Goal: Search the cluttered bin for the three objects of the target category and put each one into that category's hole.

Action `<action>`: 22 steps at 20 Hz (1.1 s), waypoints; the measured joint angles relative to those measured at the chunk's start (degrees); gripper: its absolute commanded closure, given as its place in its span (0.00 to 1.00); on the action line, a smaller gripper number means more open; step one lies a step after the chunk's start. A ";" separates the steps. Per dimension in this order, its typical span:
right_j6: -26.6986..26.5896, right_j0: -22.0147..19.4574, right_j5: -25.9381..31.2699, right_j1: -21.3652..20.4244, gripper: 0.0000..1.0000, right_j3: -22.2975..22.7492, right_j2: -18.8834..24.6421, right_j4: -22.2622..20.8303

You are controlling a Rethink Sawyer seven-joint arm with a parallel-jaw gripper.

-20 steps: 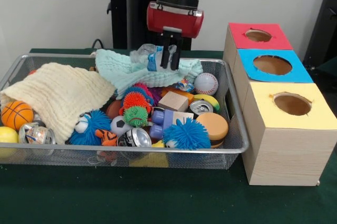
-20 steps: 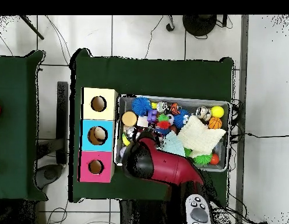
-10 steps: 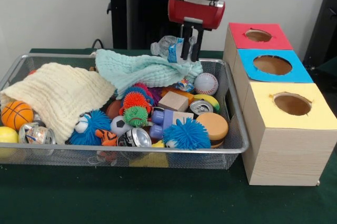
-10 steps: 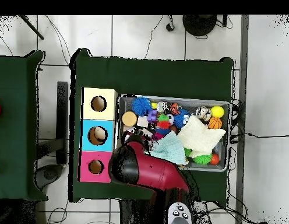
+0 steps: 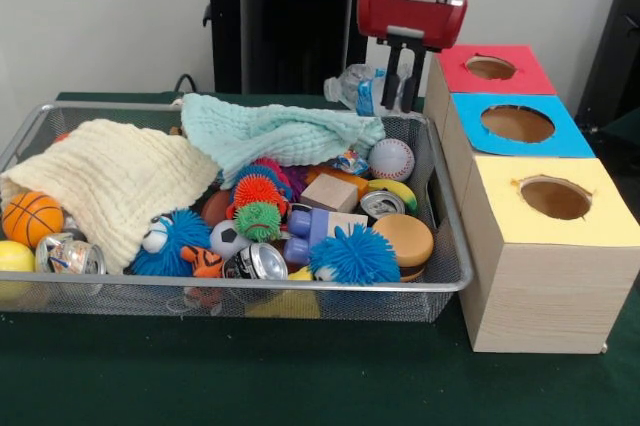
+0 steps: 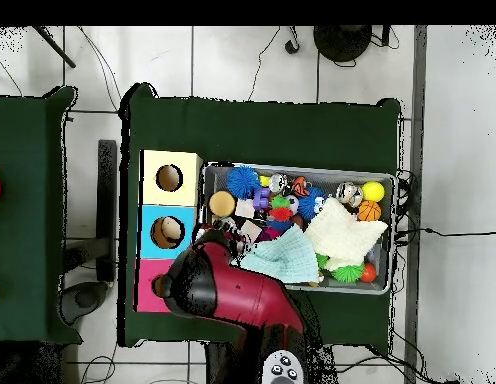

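Observation:
My gripper (image 5: 402, 84) hangs above the far right corner of the wire bin (image 5: 240, 288), shut on a crushed clear plastic bottle (image 5: 357, 86) with a blue label. The bottle sticks out to the left of the fingers, clear of the bin's contents. Just right of the gripper stands the red-topped box (image 5: 455, 64) with its round hole (image 5: 490, 67). In front of it stand the blue-topped box (image 5: 517, 124) and the yellow-topped box (image 5: 555, 198). In the overhead view the red arm (image 6: 227, 295) covers the gripper and part of the red box (image 6: 144, 290).
The bin holds a cream towel (image 5: 110, 181), a mint cloth (image 5: 270, 131), crushed cans (image 5: 255, 262) (image 5: 380, 204) (image 5: 72, 256), a baseball (image 5: 391, 158), a small basketball (image 5: 30, 216), spiky balls (image 5: 355, 254) and blocks (image 5: 328, 191). The black pedestal (image 5: 270, 16) rises behind.
The gripper has carried the bottle up and to the right in the front view, from over the mint cloth to beside the red box. The bin's contents have stayed put.

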 measured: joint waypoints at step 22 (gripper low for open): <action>8.43 17.58 -0.29 2.77 1.00 -0.26 -5.90 12.94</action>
